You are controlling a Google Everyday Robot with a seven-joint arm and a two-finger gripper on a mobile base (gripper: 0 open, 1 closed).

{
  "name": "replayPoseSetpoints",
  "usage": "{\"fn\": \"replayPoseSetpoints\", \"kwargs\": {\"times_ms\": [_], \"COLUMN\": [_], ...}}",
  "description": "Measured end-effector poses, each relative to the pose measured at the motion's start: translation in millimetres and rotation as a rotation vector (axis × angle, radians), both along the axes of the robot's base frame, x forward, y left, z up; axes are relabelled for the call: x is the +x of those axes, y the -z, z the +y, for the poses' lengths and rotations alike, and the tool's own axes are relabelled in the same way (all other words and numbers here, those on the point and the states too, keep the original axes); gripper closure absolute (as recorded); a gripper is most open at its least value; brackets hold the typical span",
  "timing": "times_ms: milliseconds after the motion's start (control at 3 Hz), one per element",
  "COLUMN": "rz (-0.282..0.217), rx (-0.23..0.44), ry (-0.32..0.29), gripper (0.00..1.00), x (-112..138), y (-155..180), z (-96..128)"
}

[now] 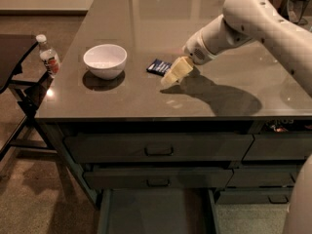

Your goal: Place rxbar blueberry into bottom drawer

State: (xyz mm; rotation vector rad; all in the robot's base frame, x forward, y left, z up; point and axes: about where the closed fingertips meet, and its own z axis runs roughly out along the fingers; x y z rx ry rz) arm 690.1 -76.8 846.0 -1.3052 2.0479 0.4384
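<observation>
My hand (171, 76) sits just right of rxbar blueberry (157, 66), mid-bench (146, 23); bowl (105, 60) left; bottom drawer (156, 213) juts below front edge.

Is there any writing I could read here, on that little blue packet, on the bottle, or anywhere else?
No text here can be read.
rxbar blueberry: white markings on the dark blue wrapper, too blurred to read.
Bottle left of the counter: red and white label, too blurred to read.
Gripper, just right of the bar over the countertop: no writing seen.
</observation>
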Motion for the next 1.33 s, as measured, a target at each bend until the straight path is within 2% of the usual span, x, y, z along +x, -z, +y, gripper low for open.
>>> {"fn": "replayPoseSetpoints", "kwargs": {"times_ms": [333, 667, 1000, 1333], "rz": [0.018, 0.043, 0.041, 0.042], "rx": [-0.05, -0.043, -0.043, -0.043], "ry": [0.112, 0.144, 0.14, 0.14], "gripper": [0.0, 0.0, 0.14, 0.39], "x": [8.1, 8.3, 8.2, 8.2], "y": [12.0, 16.9, 16.7, 16.7], "z": [6.2, 7.8, 8.0, 8.0]}}
